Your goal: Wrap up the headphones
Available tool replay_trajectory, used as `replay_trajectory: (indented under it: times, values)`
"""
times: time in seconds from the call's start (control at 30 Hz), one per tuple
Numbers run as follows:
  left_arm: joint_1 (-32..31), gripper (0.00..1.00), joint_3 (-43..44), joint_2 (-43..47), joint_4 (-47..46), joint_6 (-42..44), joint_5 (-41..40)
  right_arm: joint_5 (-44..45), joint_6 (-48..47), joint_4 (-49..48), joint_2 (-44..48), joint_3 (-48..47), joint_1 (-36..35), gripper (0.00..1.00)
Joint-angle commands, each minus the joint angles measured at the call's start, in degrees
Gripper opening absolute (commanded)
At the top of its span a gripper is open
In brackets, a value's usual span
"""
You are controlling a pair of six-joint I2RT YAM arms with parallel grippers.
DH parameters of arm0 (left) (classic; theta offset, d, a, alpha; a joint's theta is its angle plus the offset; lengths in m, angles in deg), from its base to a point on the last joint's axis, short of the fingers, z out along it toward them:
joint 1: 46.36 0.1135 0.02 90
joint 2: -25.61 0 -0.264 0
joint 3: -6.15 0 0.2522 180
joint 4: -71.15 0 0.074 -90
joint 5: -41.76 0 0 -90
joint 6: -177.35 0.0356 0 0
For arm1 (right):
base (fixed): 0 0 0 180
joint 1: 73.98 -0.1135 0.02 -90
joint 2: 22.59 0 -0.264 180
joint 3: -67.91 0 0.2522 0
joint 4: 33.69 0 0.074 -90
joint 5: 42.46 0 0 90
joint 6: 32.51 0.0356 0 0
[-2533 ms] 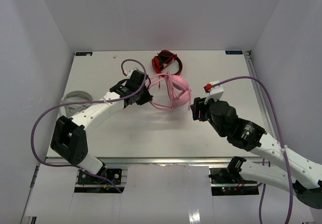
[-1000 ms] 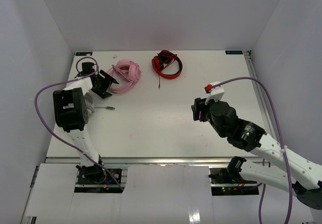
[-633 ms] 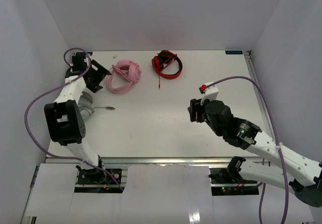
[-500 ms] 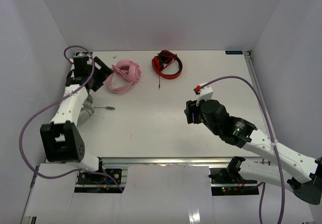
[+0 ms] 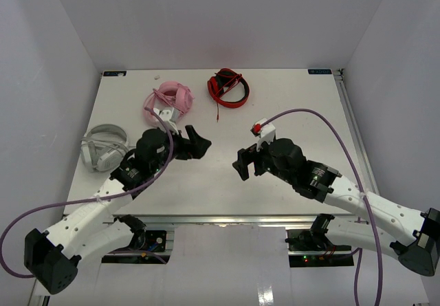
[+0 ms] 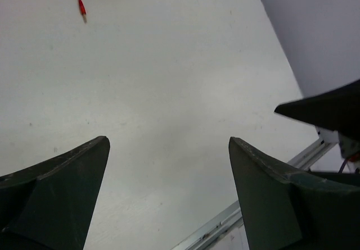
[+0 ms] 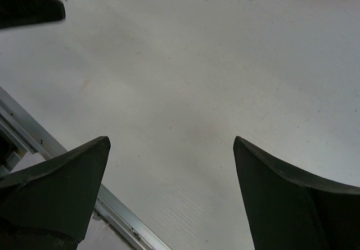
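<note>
Flanking headphones (image 5: 172, 96): red pair (image 5: 229, 89), grey pair (image 5: 103, 148)

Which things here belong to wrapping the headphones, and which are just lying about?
For the job:
- pink headphones with their thin pink cable

Lying about:
- red-and-black headphones
- grey-white headphones

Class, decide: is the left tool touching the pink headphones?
Apart. The left wrist view shows the left tool open over bare table; the top view shows the pink headphones lying farther back, clear of it.
</note>
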Motion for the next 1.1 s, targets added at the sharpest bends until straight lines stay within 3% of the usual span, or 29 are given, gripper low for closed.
replay_trajectory:
  times: [0.0,0.07,0.3,0.7,1.07]
  values:
    - [-4.8,0.98,-5.9,5.3,-7.2,4.8,-5.2,2.0,0.5,-7.4,1.3,1.8,0.2,0.95]
    - [-8.6,0.98,-6.4,7.3,-7.0,5.7,-6.5,3.4,1.2,-8.7,2.1,2.7,0.2,0.91]
    - [-21.0,0.98,-8.2,9.5,-3.2,8.8,-24.7,6.9,2.4,-9.8,4.1,3.9,0.2,0.9]
    - [-21.3,0.98,-9.4,10.7,-3.1,8.5,-32.0,8.1,2.7,-10.1,7.1,4.8,0.2,0.9]
    - [-21.3,0.98,-9.6,12.3,-2.6,8.2,-31.9,6.8,2.1,-9.2,7.8,4.4,0.2,0.91]
